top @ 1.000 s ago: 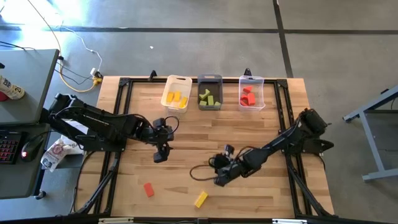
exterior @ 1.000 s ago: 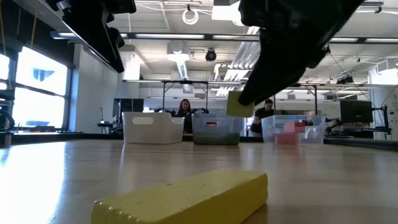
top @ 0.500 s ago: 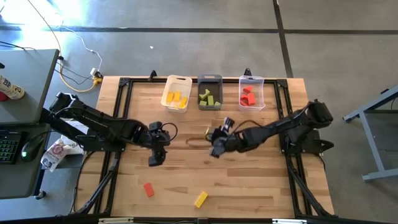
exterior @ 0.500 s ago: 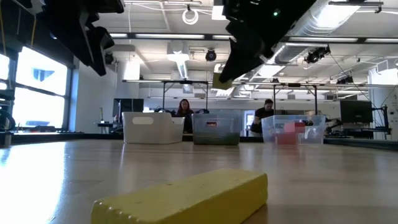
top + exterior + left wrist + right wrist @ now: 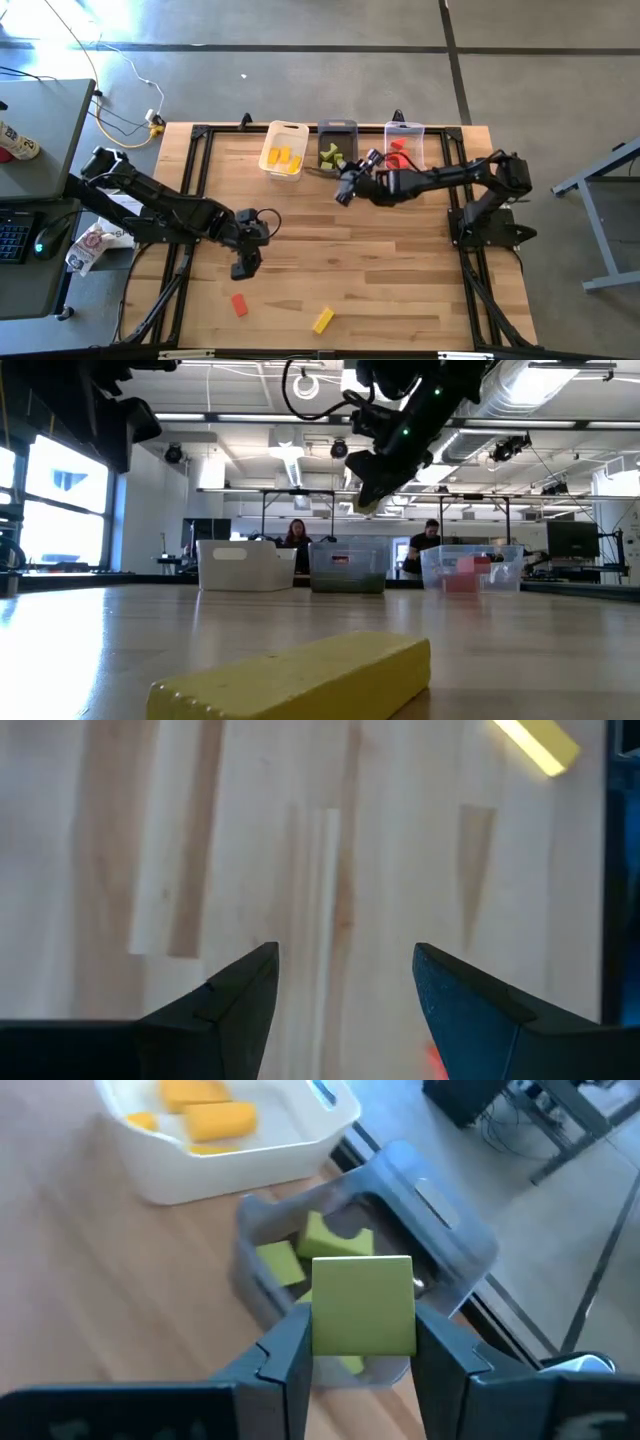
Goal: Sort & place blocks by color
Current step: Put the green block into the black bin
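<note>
The right arm stretches from its base at the table's right side toward the far edge, its gripper (image 5: pixel 345 190) raised off the surface, fingers (image 5: pixel 285 1350) clamped on a light green block (image 5: pixel 363 1304). The left arm reaches from the table's left side toward the near centre, its gripper (image 5: pixel 243 266) well above the wood, fingers (image 5: pixel 235 995) spread apart and holding nothing.

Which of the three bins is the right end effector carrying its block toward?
The grey bin, the middle one, already holding green blocks. The right end effector holds a green block just short of it; the white bin holds yellow blocks, the clear bin red.
</note>
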You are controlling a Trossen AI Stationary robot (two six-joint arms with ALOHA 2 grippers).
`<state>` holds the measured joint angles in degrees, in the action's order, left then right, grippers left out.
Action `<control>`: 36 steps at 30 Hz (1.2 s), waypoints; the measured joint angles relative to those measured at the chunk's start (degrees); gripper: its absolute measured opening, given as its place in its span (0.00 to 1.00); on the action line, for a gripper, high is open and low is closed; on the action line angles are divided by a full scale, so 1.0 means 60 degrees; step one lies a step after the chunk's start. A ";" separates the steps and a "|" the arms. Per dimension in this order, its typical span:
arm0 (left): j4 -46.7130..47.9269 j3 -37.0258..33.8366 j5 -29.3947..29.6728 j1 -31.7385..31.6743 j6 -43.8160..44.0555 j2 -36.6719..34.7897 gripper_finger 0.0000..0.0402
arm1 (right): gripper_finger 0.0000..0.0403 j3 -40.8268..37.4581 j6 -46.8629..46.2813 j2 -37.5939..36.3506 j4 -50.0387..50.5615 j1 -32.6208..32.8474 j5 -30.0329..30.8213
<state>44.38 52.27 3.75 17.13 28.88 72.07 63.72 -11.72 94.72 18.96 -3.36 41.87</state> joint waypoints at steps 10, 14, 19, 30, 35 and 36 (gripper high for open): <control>0.0182 0.0000 -0.0276 0.0910 0.1433 0.0000 0.54 | 0.27 0.0004 -0.0260 0.0000 -0.0710 -0.1321 -0.1380; 0.0219 0.0000 -0.0260 0.1332 0.1917 0.0000 0.54 | 0.27 0.0004 -0.0945 0.0000 -0.0729 -0.1766 -0.1880; 0.0219 0.0000 -0.0231 0.1933 0.1937 0.0000 0.54 | 0.27 0.0007 -0.1847 0.0167 -0.0745 -0.2297 -0.2762; 0.0211 0.0000 0.0852 0.3513 0.1263 0.0000 0.54 | 0.27 0.0007 -0.2811 0.0629 -0.0771 -0.2661 -0.3923; 0.0211 0.0000 0.1248 0.3954 0.1234 0.0004 0.54 | 0.27 0.0007 -0.3063 0.0648 -0.0737 -0.2695 -0.4082; 0.0209 0.0001 0.1283 0.4022 0.1231 0.0019 0.54 | 0.27 0.0007 -0.3057 0.0648 -0.0730 -0.2695 -0.4085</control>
<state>45.63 52.28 11.45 41.26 36.26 72.19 63.77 -30.06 98.61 14.58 -19.53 17.37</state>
